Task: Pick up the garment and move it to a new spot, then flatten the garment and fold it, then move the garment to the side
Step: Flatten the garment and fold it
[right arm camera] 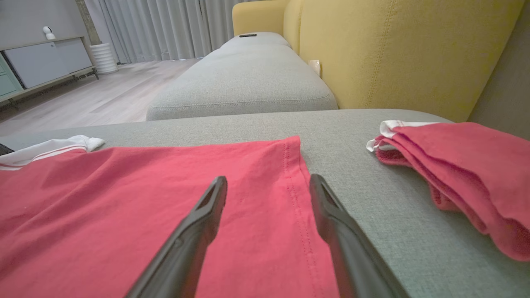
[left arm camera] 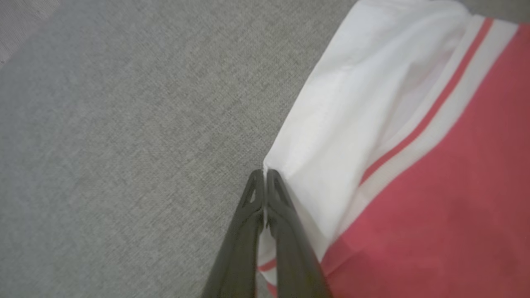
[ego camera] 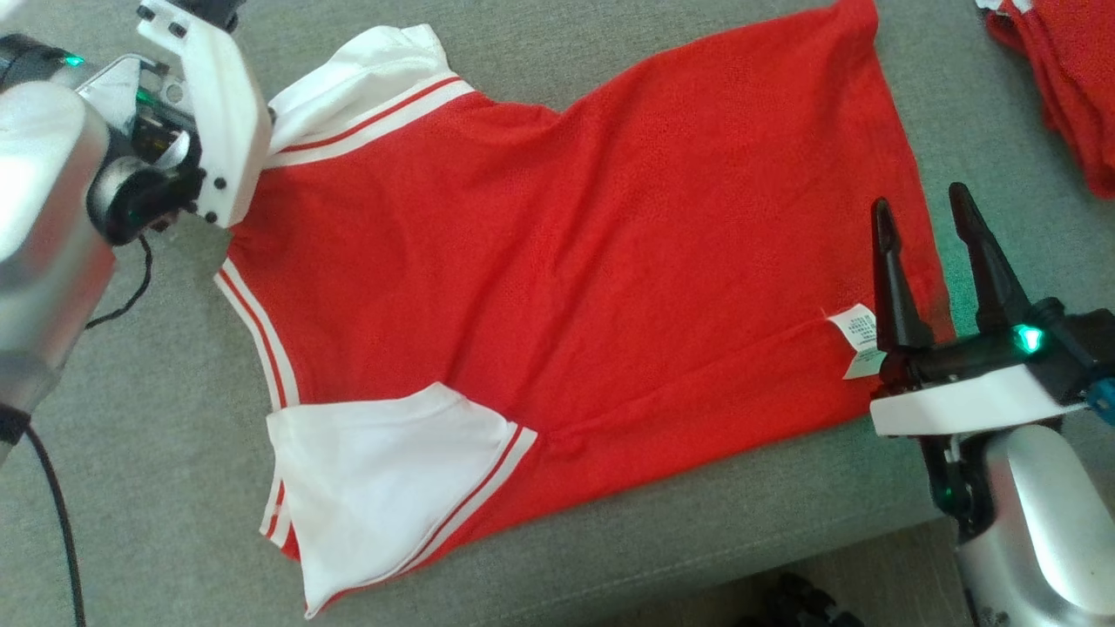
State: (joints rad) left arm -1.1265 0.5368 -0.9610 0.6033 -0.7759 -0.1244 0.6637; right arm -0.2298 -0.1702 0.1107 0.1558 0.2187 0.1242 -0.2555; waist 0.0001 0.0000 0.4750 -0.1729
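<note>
The garment [ego camera: 557, 287], a red shirt with white sleeves, lies spread flat on the grey cushion [ego camera: 131, 522], collar end toward the robot's left. It is judged light, soft and limp, so it will sag and crease when lifted. Take it at edges or corners, at two points together.

The left gripper [left arm camera: 265, 182] is closed on the corner of the far sleeve [left arm camera: 372, 103]; white cloth shows between its fingers. The right gripper [ego camera: 920, 197] stands wide over the hem [right arm camera: 295, 194], holding nothing.

A second red pile [ego camera: 1063, 96] lies near the hem but apart from it; keep clear. A cable [ego camera: 52, 514] trails beside the left arm.
</note>
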